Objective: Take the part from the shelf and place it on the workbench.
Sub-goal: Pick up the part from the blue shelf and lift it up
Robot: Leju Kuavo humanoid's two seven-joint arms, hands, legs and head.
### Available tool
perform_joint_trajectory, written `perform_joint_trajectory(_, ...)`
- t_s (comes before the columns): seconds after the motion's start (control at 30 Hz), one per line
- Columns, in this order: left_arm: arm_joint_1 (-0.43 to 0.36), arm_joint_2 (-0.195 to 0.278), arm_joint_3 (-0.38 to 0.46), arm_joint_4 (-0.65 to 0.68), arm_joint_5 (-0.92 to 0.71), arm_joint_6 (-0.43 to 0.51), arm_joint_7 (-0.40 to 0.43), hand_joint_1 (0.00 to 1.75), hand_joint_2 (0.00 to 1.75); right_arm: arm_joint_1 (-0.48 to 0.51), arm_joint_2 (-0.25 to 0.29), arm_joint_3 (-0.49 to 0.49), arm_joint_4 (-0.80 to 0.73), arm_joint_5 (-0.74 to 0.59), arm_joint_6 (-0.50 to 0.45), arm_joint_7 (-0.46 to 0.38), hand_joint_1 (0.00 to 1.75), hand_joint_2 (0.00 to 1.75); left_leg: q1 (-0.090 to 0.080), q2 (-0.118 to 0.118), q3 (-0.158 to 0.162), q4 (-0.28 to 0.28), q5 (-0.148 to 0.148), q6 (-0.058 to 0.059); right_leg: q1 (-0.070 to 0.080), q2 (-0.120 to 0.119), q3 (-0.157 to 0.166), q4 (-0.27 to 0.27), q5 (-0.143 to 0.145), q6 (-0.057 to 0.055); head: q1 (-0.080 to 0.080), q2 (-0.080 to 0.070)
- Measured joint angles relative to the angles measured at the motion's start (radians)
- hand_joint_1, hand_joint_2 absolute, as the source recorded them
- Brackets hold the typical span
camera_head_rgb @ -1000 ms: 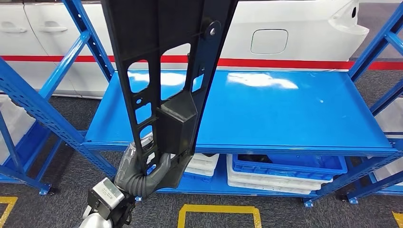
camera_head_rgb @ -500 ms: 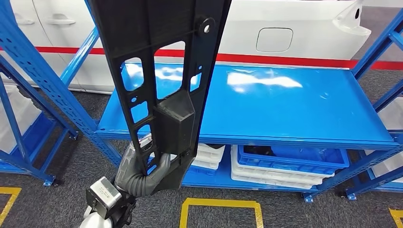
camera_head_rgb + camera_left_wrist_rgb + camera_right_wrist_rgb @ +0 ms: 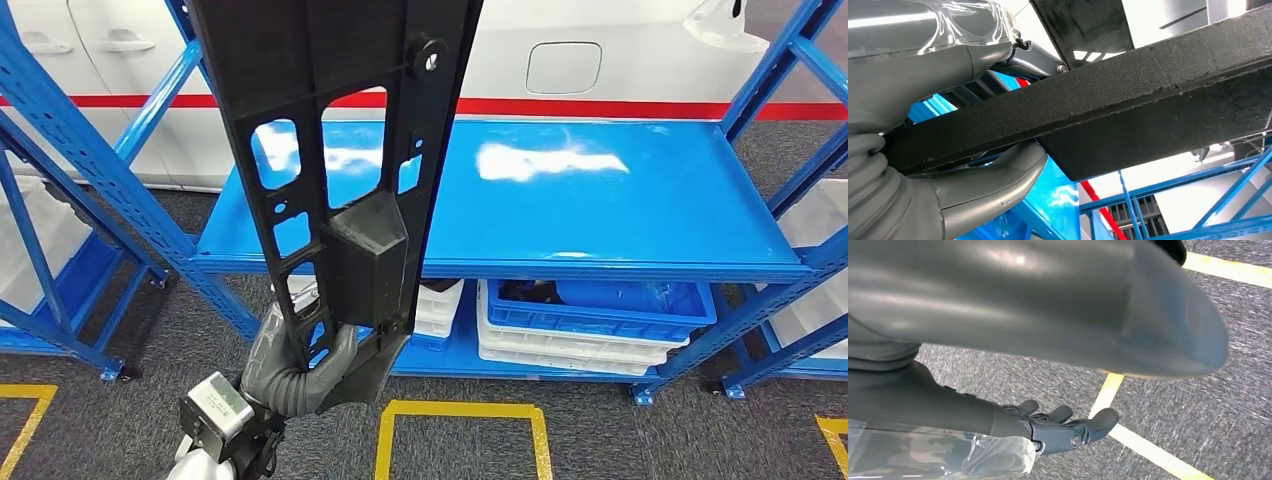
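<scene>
Left hand is clasping the part by its low end, upright before the shelf | right hand is hanging, fingers loosely spread | risk: tall part is tipping, striking the frame.

Head view high, facing down toward blue shelf; wrist views close behind each hand, right toward floor.

Blue steel shelf, upper deck glossy, glare patches. Lower deck carries stacked white trays beside a blue bin sitting on more white trays. Shelf stands on grey carpet with yellow tape lines.
</scene>
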Motion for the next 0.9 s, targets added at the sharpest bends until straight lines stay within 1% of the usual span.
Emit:
perform_joint_trajectory(0.03,-0.002,0.0,0.0,0.0,0.0,0.0,0.001,1.75,1.75,0.0,0.0,0.0,0.0,0.0,0.0,0.0,0.0,0.0,-0.003,0.0,0.042,-0.071,0.014,0.005,0.001,0.0,-0.004,0.0,0.005,0.005,-0.001,0.0)
perform_joint_trajectory(0.07,-0.004,0.0,0.0,0.0,0.0,0.0,0.001,1.75,1.75,-0.001,0.0,0.0,0.0,0.0,0.0,0.0,0.0,0.0,-0.006,-0.001,0.068,-0.119,0.021,0.011,0.002,0.0,-0.007,0.001,0.011,0.01,-0.002,0.0)
perform_joint_trajectory(0.1,-0.005,0.0,0.0,0.0,0.001,0.0,0.001,1.75,1.75,-0.001,0.0,0.0,0.0,0.0,0.0,0.0,0.0,0.0,-0.009,-0.001,0.077,-0.139,0.021,0.016,0.002,0.0,-0.01,0.001,0.016,0.016,-0.002,0.0)
perform_joint_trajectory(0.17,-0.005,0.0,0.0,0.0,0.001,0.0,0.001,1.75,1.75,-0.001,-0.001,0.0,0.0,0.0,0.005,-0.001,0.0,0.0,-0.009,-0.001,0.069,-0.142,0.03,0.026,0.002,0.0,-0.014,0.002,0.023,0.027,-0.001,0.0)
perform_joint_trajectory(0.2,-0.006,0.0,0.0,0.0,0.0,0.001,0.001,1.75,1.75,-0.001,-0.002,0.0,0.0,0.0,0.01,-0.001,0.0,0.0,-0.007,0.0,0.063,-0.142,0.037,0.033,0.002,0.001,-0.022,0.014,0.011,0.032,-0.001,0.0)
perform_joint_trajectory(0.23,-0.006,0.0,0.0,0.0,0.0,0.001,0.001,1.75,1.75,-0.001,-0.003,0.0,0.0,0.001,0.014,-0.001,0.0,0.0,-0.004,0.001,0.057,-0.144,0.045,0.041,0.001,0.001,-0.036,0.044,-0.016,0.037,0.001,0.0)
perform_joint_trajectory(0.27,-0.007,0.0,-0.001,0.0,0.0,0.002,0.001,1.75,1.75,-0.001,-0.004,0.0,0.0,0.001,0.017,-0.002,0.0,0.0,-0.003,0.003,0.05,-0.145,0.053,0.047,0.0,0.001,-0.057,0.097,-0.058,0.041,0.002,0.0)
perform_joint_trajectory(0.3,-0.007,0.0,-0.001,0.0,0.001,0.003,0.001,1.75,1.75,-0.001,-0.006,0.0,0.0,0.002,0.018,-0.002,0.0,0.0,-0.004,0.003,0.042,-0.145,0.06,0.051,-0.001,0.001,-0.083,0.167,-0.104,0.045,0.004,0.0)
perform_joint_trajectory(0.33,-0.006,0.0,-0.001,0.0,0.001,0.004,0.001,1.75,1.75,-0.001,-0.007,0.0,0.0,0.003,0.019,-0.002,0.0,0.0,-0.005,0.004,0.033,-0.144,0.066,0.053,-0.001,0.001,-0.108,0.24,-0.142,0.048,0.005,0.0)
perform_joint_trajectory(0.37,-0.005,0.0,-0.001,0.0,0.002,0.005,0.001,1.75,1.75,-0.001,-0.008,0.0,0.0,0.003,0.02,-0.002,0.0,0.0,-0.006,0.004,0.024,-0.144,0.073,0.053,-0.001,0.001,-0.122,0.293,-0.163,0.05,0.005,0.0)
perform_joint_trajectory(0.4,-0.005,0.0,-0.001,0.0,0.002,0.005,0.001,1.75,1.75,-0.001,-0.01,0.0,0.0,0.003,0.021,-0.002,0.0,0.0,-0.007,0.004,0.016,-0.143,0.079,0.052,-0.002,0.001,-0.117,0.309,-0.162,0.05,0.005,0.0)
perform_joint_trajectory(0.43,-0.004,0.0,-0.002,0.0,0.002,0.006,0.001,1.75,1.75,-0.001,-0.011,0.0,0.0,0.003,0.021,-0.002,0.0,0.0,-0.007,0.004,0.01,-0.141,0.083,0.051,-0.002,0.001,-0.09,0.281,-0.143,0.05,0.006,0.0)
perform_joint_trajectory(0.47,-0.004,0.0,-0.002,0.0,0.002,0.006,0.001,1.75,1.75,-0.001,-0.012,0.0,0.0,0.003,0.021,-0.002,0.0,0.0,-0.007,0.003,0.005,-0.14,0.087,0.049,-0.002,0.001,-0.044,0.216,-0.115,0.047,0.006,0.0)
perform_joint_trajectory(0.5,-0.004,0.0,-0.002,0.0,0.002,0.007,0.001,1.75,1.75,-0.002,-0.014,0.0,0.0,0.003,0.021,-0.002,0.0,0.0,-0.007,0.003,0.001,-0.137,0.09,0.046,-0.001,0.001,0.011,0.132,-0.091,0.044,0.006,0.0)
perform_joint_trajectory(0.53,-0.005,0.0,-0.002,0.0,0.002,0.007,0.001,1.75,1.75,-0.004,-0.015,0.0,0.0,0.003,0.021,-0.002,0.0,0.0,-0.009,0.003,-0.002,-0.135,0.093,0.042,0.0,0.002,0.056,0.06,-0.075,0.04,0.006,0.0)
perform_joint_trajectory(0.57,-0.005,0.0,-0.002,0.0,0.002,0.007,0.001,1.75,1.75,-0.005,-0.016,0.0,0.0,0.003,0.021,-0.002,0.0,0.0,-0.01,0.003,-0.005,-0.134,0.096,0.037,0.003,0.003,0.084,0.012,-0.066,0.035,0.006,0.0)
perform_joint_trajectory(0.6,-0.005,0.0,-0.002,0.0,0.002,0.008,0.0,1.75,1.75,-0.006,-0.016,0.0,0.0,0.003,0.021,-0.002,0.0,0.0,-0.011,0.003,-0.008,-0.132,0.1,0.032,0.005,0.003,0.094,-0.01,-0.066,0.03,0.005,0.0)
perform_joint_trajectory(0.63,-0.005,0.0,-0.002,0.0,0.003,0.008,0.0,1.75,1.75,-0.005,-0.017,0.0,0.0,0.003,0.021,-0.002,0.0,0.0,-0.011,0.003,-0.01,-0.132,0.105,0.025,0.007,0.003,0.092,-0.013,-0.061,0.025,0.005,0.0)
perform_joint_trajectory(0.67,-0.005,0.0,-0.002,0.0,0.004,0.009,-0.001,1.75,1.75,-0.005,-0.017,0.0,0.0,0.003,0.021,-0.002,0.0,0.0,-0.011,0.003,-0.014,-0.131,0.107,0.02,0.005,0.002,0.087,-0.015,-0.057,0.018,0.005,0.0)
perform_joint_trajectory(0.7,-0.004,0.0,-0.002,0.0,0.006,0.011,-0.002,1.75,1.75,-0.005,-0.018,0.0,0.0,0.003,0.021,-0.001,0.0,0.0,-0.01,0.003,-0.021,-0.123,0.1,0.014,0.003,0.001,0.082,-0.017,-0.051,0.011,0.005,0.0)
perform_joint_trajectory(0.73,-0.004,0.0,-0.001,0.0,0.01,0.012,-0.003,1.75,1.75,-0.005,-0.019,0.0,0.0,0.003,0.021,-0.001,0.0,0.0,-0.009,0.002,-0.033,-0.099,0.078,0.009,0.001,0.0,0.075,-0.02,-0.043,0.003,0.004,0.0)
perform_joint_trajectory(0.77,-0.003,0.0,-0.001,0.0,0.014,0.013,-0.006,1.75,1.75,-0.005,-0.02,0.0,0.0,0.003,0.021,-0.001,0.0,0.0,-0.006,0.002,-0.053,-0.052,0.041,0.004,-0.001,-0.002,0.066,-0.022,-0.035,-0.003,0.003,0.0)
perform_joint_trajectory(0.83,0.001,0.0,0.0,0.0,0.021,0.015,-0.012,1.75,1.75,-0.005,-0.021,0.0,0.0,0.003,0.021,-0.001,0.0,0.0,-0.001,0.002,-0.103,0.092,-0.05,-0.005,0.001,-0.003,0.046,-0.021,-0.02,-0.009,0.001,0.0)
perform_joint_trajectory(0.87,0.004,0.0,0.0,0.0,0.023,0.016,-0.014,1.75,1.75,-0.004,-0.022,0.0,0.0,0.003,0.021,-0.001,0.0,0.0,0.0,0.002,-0.12,0.153,-0.077,-0.008,0.002,-0.003,0.036,-0.02,-0.013,-0.009,0.001,0.0)
perform_joint_trajectory(0.9,0.007,0.0,0.001,0.0,0.023,0.017,-0.016,1.75,1.75,-0.003,-0.023,0.0,0.0,0.002,0.021,-0.001,0.0,0.0,0.001,0.002,-0.121,0.181,-0.085,-0.01,0.002,-0.003,0.026,-0.02,-0.006,-0.009,0.001,0.0)
